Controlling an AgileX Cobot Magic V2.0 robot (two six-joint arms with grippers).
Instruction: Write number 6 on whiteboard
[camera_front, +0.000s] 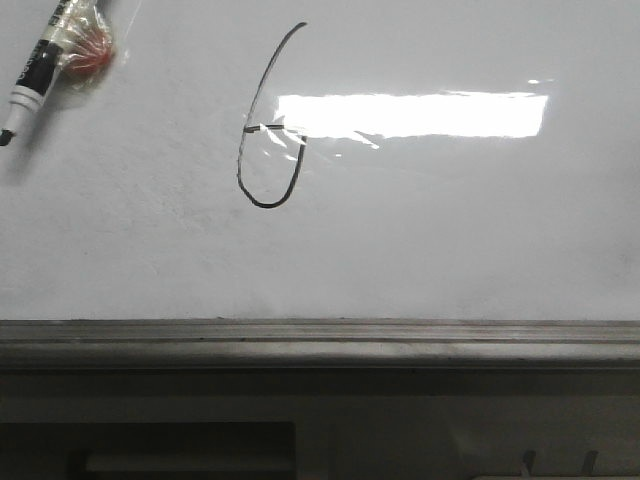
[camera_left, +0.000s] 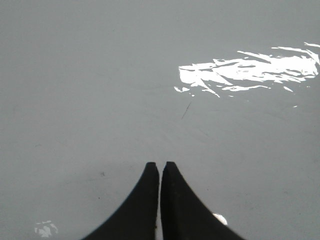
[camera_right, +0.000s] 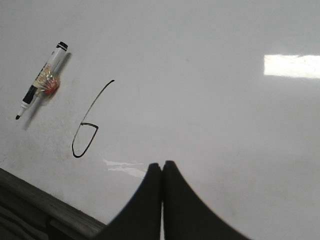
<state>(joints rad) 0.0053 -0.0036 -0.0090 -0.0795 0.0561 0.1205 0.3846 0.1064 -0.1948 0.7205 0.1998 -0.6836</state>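
Note:
The number 6 (camera_front: 265, 130) is a thin black marker line on the whiteboard (camera_front: 450, 240), left of the middle; it also shows in the right wrist view (camera_right: 87, 132). A black-and-white marker (camera_front: 38, 70) with a red tag lies on the board at the far left, also in the right wrist view (camera_right: 42, 80). My left gripper (camera_left: 160, 165) is shut and empty over bare board (camera_left: 75, 75). My right gripper (camera_right: 162, 164) is shut and empty, to the right of the 6 and apart from it. Neither gripper shows in the front view.
A grey metal ledge (camera_front: 320, 340) runs along the board's lower edge, also in the right wrist view (camera_right: 35, 200). A bright rectangular glare patch (camera_front: 420, 113) lies just right of the 6.

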